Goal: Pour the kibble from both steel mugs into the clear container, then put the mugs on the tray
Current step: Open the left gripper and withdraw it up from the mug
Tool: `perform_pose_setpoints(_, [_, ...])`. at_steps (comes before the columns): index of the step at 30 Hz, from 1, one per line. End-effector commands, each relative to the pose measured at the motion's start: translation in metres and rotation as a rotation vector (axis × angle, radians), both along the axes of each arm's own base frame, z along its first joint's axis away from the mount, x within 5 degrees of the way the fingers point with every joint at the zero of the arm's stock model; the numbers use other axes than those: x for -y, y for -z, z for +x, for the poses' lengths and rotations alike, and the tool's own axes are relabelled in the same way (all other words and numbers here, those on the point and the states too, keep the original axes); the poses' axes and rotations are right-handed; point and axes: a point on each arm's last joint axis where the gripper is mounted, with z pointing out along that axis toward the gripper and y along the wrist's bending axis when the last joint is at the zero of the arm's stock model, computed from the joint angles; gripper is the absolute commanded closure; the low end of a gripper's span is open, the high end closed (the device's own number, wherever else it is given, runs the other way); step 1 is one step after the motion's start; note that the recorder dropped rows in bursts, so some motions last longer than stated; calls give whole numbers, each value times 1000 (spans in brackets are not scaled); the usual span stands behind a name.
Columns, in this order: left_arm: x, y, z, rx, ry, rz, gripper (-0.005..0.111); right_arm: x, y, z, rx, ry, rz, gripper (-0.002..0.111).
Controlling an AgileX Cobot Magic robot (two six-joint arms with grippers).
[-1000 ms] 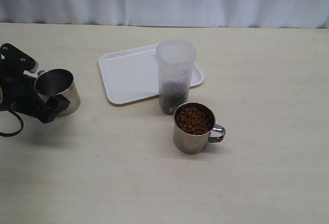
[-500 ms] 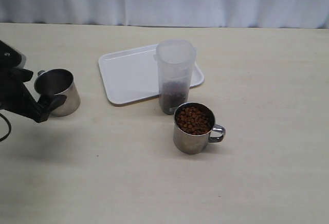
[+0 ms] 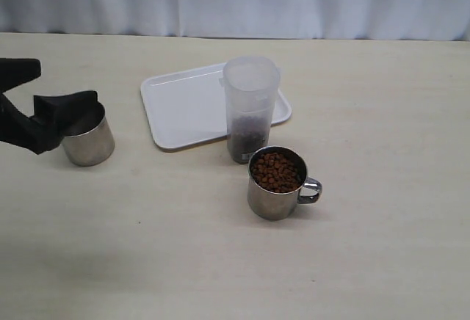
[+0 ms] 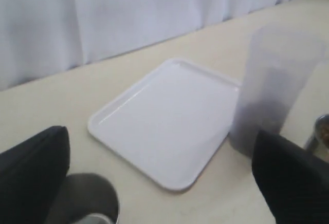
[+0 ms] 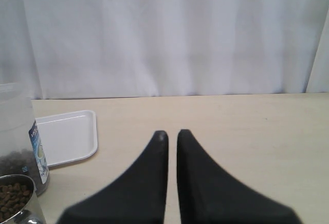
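— On the left side of the table [image 3: 367, 261], what is the condition of the left gripper [image 3: 64, 83]?

— Fingers spread wide, gripping nothing; in the exterior view one finger lies across the rim of a steel mug [image 3: 92, 145]; whether finger and mug touch cannot be determined.

— State of that mug?

— Upright on the table, well apart from the tray [image 3: 183, 111]; the left wrist view shows a bare grey interior.

— Locate the second mug [image 3: 273, 201].

— Upright near the middle of the table, just in front of the clear container [image 3: 251, 96]; handle pointing to the right of the exterior view; filled close to the rim with kibble [image 3: 276, 171].

— Condition of the container?

— Upright at the near edge of the tray, towards the tray's right corner; the left wrist view places its base on the table, just beside the tray's rim; more kibble fills its lower part; a small white label [image 5: 37, 149] sits near the base.

— Position of the tray?

— Flat on the table, set askew, behind the container; a white curtain [image 3: 235, 1] closes off the far side.

— Condition of the right gripper [image 5: 172, 134]?

— Seen only in the right wrist view; fingers closed together with a thin slit between them, holding nothing; the container and the filled mug appear in that view, well apart from the fingertips.
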Motion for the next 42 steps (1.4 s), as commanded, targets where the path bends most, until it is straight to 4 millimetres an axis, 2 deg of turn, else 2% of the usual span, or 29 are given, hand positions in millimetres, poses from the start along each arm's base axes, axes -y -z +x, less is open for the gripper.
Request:
perform_pose_setpoints(1, [6, -25, -18, 73, 13, -86, 16, 0, 1, 0, 2, -3, -10, 103])
perform_pose_setpoints(9, [15, -55, -43, 193, 53, -155, 17, 0, 1, 0, 2, -3, -10, 103])
perform_pose_setpoints(11, [14, -59, -46, 169, 14, -223, 21, 0, 1, 0, 2, -3, -10, 103])
perform_pose_setpoints(14, [8, -60, -49, 148, -78, -232, 45, 0, 1, 0, 2, -3, -10, 103])
perform_pose_setpoints(18, [5, -59, -55, 125, -125, -163, 95, 0, 1, 0, 2, -3, -10, 103])
perform_pose_setpoints(20, [7, -59, -60, 115, -102, -127, 107, 0, 1, 0, 2, -3, -10, 103])
perform_pose_setpoints(23, [10, -60, -71, 107, -72, -84, 107, 0, 1, 0, 2, -3, -10, 103])
perform_pose_setpoints(28, [17, -57, -96, 164, -55, -128, 107, 0, 1, 0, 2, -3, -10, 103])
perform_pose_setpoints(36, [17, -13, -137, 243, -152, -183, 107, 0, 1, 0, 2, -3, -10, 103])
perform_pose_setpoints(42, [15, 6, -154, 341, -213, -178, 107, 0, 1, 0, 2, -3, -10, 103])
